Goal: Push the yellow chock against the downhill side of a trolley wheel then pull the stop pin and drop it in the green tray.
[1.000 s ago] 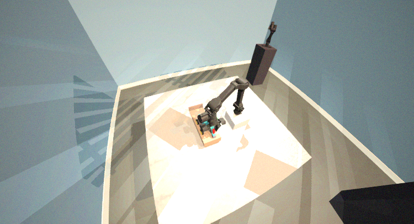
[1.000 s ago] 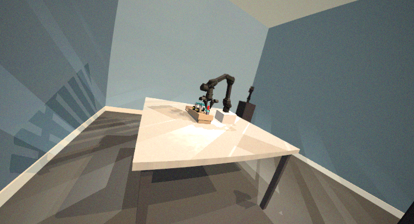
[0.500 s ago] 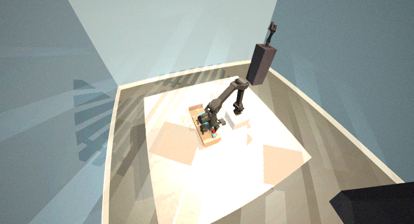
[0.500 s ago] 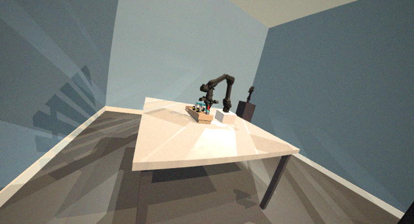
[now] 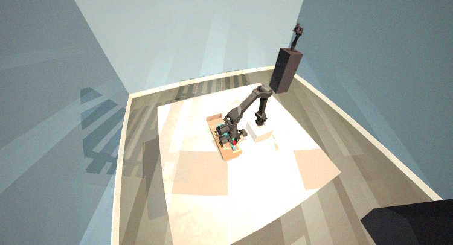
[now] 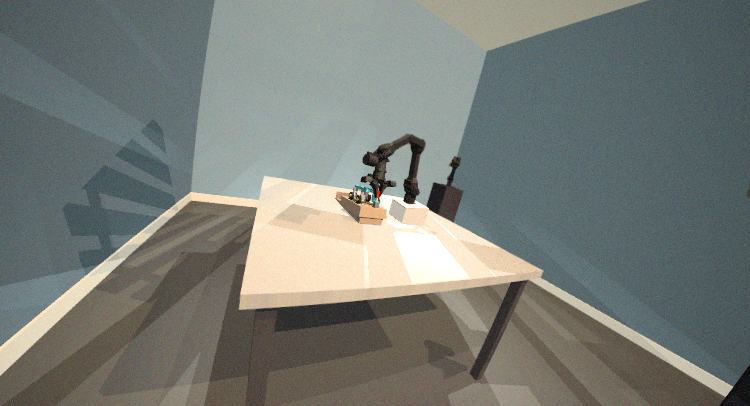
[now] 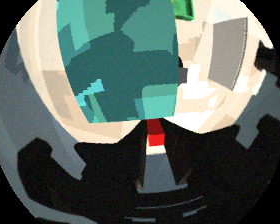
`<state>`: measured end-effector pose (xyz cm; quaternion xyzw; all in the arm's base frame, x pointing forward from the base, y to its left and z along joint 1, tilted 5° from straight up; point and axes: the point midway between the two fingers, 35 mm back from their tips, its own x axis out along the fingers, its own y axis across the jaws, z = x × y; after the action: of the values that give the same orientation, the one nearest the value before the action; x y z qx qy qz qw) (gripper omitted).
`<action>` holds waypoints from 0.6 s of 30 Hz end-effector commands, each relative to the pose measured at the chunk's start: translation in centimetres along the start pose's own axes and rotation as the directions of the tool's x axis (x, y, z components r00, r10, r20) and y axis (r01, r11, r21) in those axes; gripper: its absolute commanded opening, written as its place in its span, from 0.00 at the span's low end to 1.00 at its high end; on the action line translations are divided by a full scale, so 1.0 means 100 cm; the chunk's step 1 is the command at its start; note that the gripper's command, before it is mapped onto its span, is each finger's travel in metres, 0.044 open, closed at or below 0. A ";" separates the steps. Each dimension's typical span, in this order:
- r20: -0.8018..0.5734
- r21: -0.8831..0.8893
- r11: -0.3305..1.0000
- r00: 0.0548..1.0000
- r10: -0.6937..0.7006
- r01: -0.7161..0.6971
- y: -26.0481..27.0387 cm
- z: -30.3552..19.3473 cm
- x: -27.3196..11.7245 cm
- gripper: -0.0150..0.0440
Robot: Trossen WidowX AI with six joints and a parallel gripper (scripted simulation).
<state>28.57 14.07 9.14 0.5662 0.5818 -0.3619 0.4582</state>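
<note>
My gripper [image 7: 151,120] points down at the near end of the ramp [image 5: 232,155] [image 6: 371,213] and is shut on the red head of the stop pin [image 5: 234,142] [image 6: 378,194] [image 7: 156,139]. The pin's lower part is hidden in the wrist view. The teal trolley [image 6: 361,188] [image 7: 121,60] stands on the ramp right beside the fingers. The arm partly covers it in the top view. Part of the green tray [image 7: 185,9] shows at the top of the wrist view. I cannot make out the chock or its orange handle.
The arm's base stands on a white block [image 5: 263,135] [image 6: 410,213] to the right of the ramp. Ramp and block are on the pale table [image 6: 309,256]. A dark pedestal [image 5: 285,70] [image 6: 444,200] with a small dark arm on it stands beyond the table.
</note>
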 end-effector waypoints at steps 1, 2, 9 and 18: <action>-0.001 0.000 1.000 1.000 0.006 -0.006 0.000 -0.001 -0.005 0.25; -0.001 0.000 1.000 1.000 0.006 -0.006 0.000 -0.001 -0.006 0.25; -0.001 0.000 1.000 1.000 0.006 -0.006 0.000 -0.001 -0.011 0.25; -0.001 0.000 1.000 1.000 0.006 -0.006 0.000 -0.002 -0.017 0.25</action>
<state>28.45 13.67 10.35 0.5675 0.5793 -0.3635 0.4585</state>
